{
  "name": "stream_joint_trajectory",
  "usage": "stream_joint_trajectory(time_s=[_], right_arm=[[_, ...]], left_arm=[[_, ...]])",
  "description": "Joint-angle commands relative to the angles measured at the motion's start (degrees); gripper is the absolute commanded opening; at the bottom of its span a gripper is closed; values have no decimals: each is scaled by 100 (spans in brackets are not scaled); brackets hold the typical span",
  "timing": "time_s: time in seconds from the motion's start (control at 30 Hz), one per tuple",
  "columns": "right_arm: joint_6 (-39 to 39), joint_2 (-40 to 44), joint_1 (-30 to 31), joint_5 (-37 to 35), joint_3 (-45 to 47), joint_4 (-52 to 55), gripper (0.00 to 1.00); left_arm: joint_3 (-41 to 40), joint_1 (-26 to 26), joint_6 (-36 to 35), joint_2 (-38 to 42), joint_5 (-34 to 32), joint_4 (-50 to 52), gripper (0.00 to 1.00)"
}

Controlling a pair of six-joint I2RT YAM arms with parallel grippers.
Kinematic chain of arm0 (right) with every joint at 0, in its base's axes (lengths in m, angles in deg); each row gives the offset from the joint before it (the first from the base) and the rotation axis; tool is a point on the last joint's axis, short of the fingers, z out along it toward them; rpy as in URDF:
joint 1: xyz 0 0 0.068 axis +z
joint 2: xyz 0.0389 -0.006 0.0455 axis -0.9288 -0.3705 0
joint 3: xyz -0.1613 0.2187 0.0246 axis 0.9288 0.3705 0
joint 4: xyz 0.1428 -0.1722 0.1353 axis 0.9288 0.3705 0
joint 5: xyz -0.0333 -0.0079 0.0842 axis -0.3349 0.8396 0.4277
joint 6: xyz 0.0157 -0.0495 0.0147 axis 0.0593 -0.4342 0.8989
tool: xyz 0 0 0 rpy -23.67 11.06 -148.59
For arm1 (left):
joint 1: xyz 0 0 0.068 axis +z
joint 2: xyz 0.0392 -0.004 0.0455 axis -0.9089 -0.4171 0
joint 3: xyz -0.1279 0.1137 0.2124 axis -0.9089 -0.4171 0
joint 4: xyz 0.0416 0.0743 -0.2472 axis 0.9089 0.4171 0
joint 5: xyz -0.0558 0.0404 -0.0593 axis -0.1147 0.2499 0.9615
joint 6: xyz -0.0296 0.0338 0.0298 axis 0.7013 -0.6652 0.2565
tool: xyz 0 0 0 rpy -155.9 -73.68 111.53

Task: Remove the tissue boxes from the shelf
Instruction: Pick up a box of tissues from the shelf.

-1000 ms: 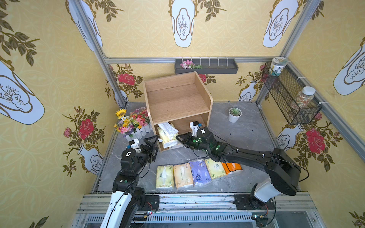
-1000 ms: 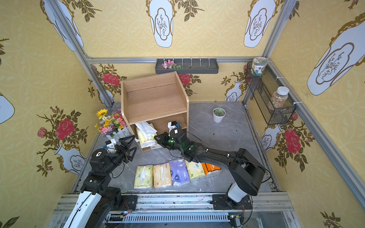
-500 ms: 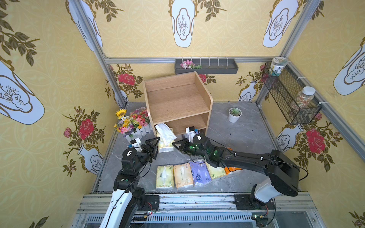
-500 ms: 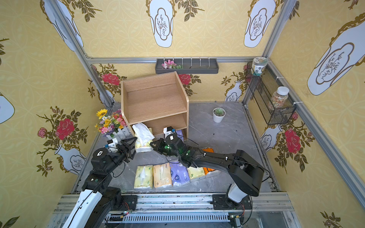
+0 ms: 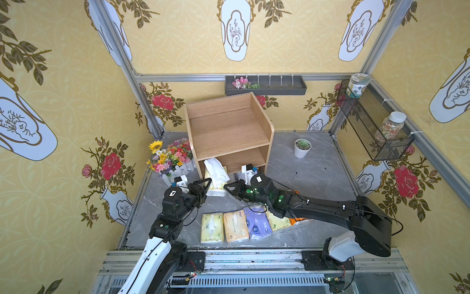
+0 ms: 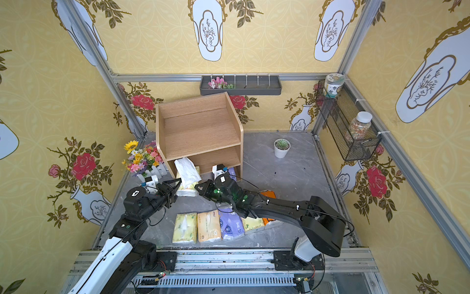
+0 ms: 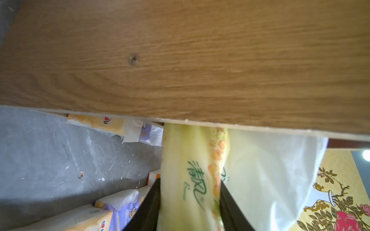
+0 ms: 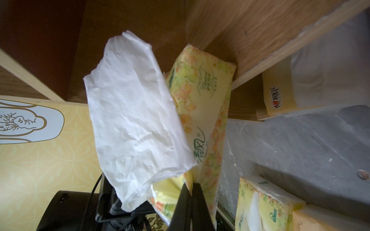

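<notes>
A pale yellow tissue pack [image 5: 216, 187] [image 6: 187, 189] with white tissue trailing from it is held in the air, partly out of the light-wood shelf [image 5: 229, 132] [image 6: 201, 132]. My left gripper [image 5: 207, 184] [image 7: 190, 182] is closing on the pack's body [image 7: 192, 170], a finger on each side. My right gripper [image 5: 226, 188] [image 8: 191, 185] is shut on the wrapper's edge from the other side. Several more packs [image 5: 235, 226] lie in a row near the front edge. A lavender pack [image 6: 232, 173] and a cream pack [image 8: 278, 96] sit in the shelf's lowest tier.
A flower arrangement in a white fence pot [image 5: 170, 157] stands left of the shelf, close to my left arm. A small succulent pot [image 5: 302, 147] sits right of the shelf. A dark wall tray [image 5: 265, 85] and a black wire basket [image 5: 373, 127] with jars hang above.
My right gripper has drawn the yellow pack partly out of the shelf's lower tier toward the front left. My left gripper has come up to the pack and is closing on it.
</notes>
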Motion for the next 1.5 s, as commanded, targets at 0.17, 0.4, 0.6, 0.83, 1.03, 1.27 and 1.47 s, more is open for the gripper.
stream_joint_trajectory(time_s=[0.17,0.4,0.6,0.83,1.03,1.27,1.47], right_arm=[[-621,903,-230,380,327,704,62],[-1038,1717,-462,515,815,812,97],[-950,1407,-607,1135,806,-52,99],[-612,929,-619,1605,803,-1418,94],[-431,686,-618,1724,787,-2046,80],[-78,376,-608,1768,895,-2842,53],[-7,222,-597,1781,843,-2998,39]], left_arm=[[92,-68,-370,-12,227,-337,27],[-182,-87,-331,5,865,-1001,27],[-225,-97,-214,113,1379,-1375,27],[-206,-123,-206,242,1765,-1381,28],[-290,-133,-145,339,1730,-1480,28],[-295,-127,-118,329,1687,-1514,28],[-326,-131,-123,372,1566,-1482,44]])
